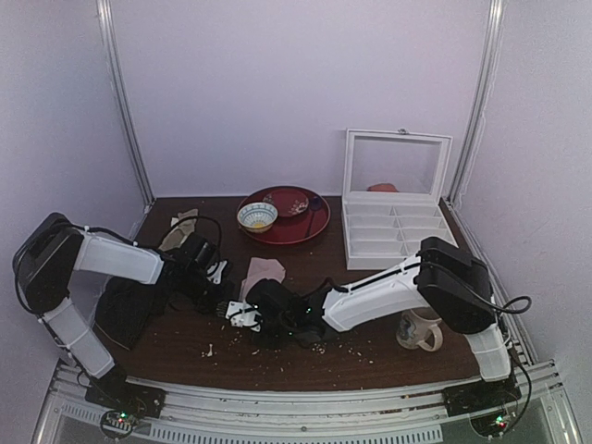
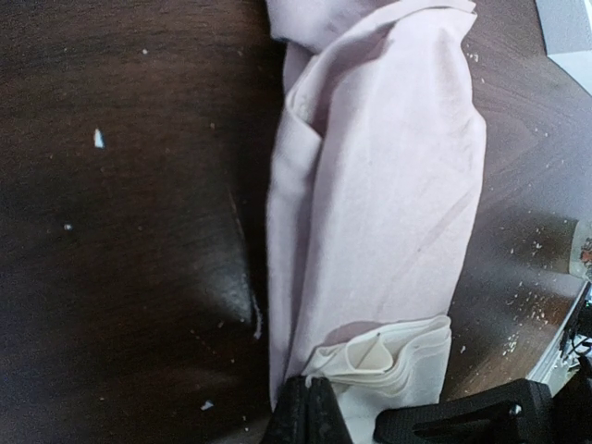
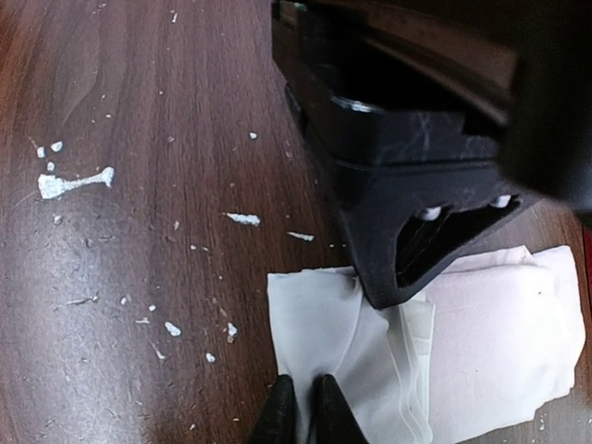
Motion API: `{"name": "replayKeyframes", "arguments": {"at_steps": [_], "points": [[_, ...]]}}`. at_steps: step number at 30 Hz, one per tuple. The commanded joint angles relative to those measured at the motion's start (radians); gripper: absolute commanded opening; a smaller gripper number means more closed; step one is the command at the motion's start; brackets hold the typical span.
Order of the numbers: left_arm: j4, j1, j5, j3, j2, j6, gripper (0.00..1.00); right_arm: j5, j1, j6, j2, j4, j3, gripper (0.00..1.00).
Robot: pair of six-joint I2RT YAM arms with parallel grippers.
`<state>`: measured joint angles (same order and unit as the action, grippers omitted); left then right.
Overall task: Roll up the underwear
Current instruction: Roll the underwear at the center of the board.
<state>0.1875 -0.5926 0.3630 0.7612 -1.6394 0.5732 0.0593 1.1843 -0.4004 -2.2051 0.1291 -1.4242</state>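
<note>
The underwear [image 1: 264, 271] is a pale pink garment folded into a long strip on the dark table, with its whitish waistband [image 2: 398, 356] at the near end. It also shows in the right wrist view [image 3: 490, 342]. My left gripper [image 2: 310, 412] is shut and pinches the left corner of the waistband end; in the top view it [image 1: 225, 298] sits just left of the strip. My right gripper [image 3: 301, 412] is shut on a pinch of the white waistband fabric; in the top view it [image 1: 244, 318] is at the strip's near end. The two grippers are close together.
A black cloth [image 1: 125, 305] lies under the left arm and a beige-olive cloth [image 1: 180, 227] behind it. A red plate [image 1: 301, 231] with a small bowl [image 1: 256, 216] and an open white compartment box [image 1: 393, 227] stand at the back. A mug [image 1: 421, 330] is near right. White crumbs [image 3: 69, 183] are scattered.
</note>
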Motion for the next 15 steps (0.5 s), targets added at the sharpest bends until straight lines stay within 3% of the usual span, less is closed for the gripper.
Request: {"name": "replayKeyframes", "arguments": {"at_steps": [1, 8, 15], "points": [[0.006, 0.005, 0.013, 0.021, 0.0, 0.005, 0.01, 0.027, -0.007, 0.004, -0.038, -0.066, 0.012, 0.0], [0.015, 0.006, 0.02, 0.036, 0.001, 0.008, 0.02, -0.034, -0.028, 0.064, -0.023, -0.103, -0.004, 0.0], [0.036, 0.006, 0.018, 0.056, 0.004, 0.008, 0.04, -0.294, -0.125, 0.249, 0.02, -0.136, -0.032, 0.0]]}}
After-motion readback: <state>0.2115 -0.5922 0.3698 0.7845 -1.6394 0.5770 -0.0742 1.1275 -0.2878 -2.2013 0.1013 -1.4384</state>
